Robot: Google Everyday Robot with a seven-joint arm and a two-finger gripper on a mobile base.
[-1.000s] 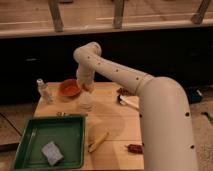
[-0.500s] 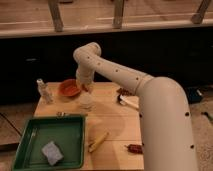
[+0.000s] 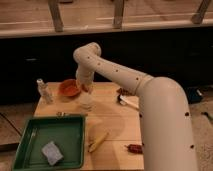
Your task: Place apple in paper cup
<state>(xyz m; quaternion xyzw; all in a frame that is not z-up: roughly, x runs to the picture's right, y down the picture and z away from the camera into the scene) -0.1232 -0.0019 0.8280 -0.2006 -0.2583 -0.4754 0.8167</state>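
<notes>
Change since earlier frames: nearly none; arm (image 3: 125,75) holds the same bent pose over the cup, objects unmoved.
Gripper position: gripper (image 3: 86,89) hangs at the end of the downturned wrist, directly above the paper cup (image 3: 86,101), just beside the orange bowl (image 3: 69,88).
Grip state: closed on something, most likely the apple.
Apple location: a small orange-red patch, apparently the apple (image 3: 85,88), sits at the gripper tip right over the cup mouth; it is most likely still held.
Reason for pose: wrist points straight down over the cup, likely so the fruit falls in without touching the rim.
Apple appearance: small, rounded, orange-red, mostly masked by the wrist.
Cup appearance: short, white, upright on the wooden table (image 3: 115,120), between bowl and table centre.
Other items: clear bottle (image 3: 44,91) at the left edge; green tray (image 3: 30,150) holding a grey sponge (image 3: 51,152); yellow stick (image 3: 97,141) beside the tray; dark red item (image 3: 135,148) near the front.
Stage, judged: release over the cup pending.
</notes>
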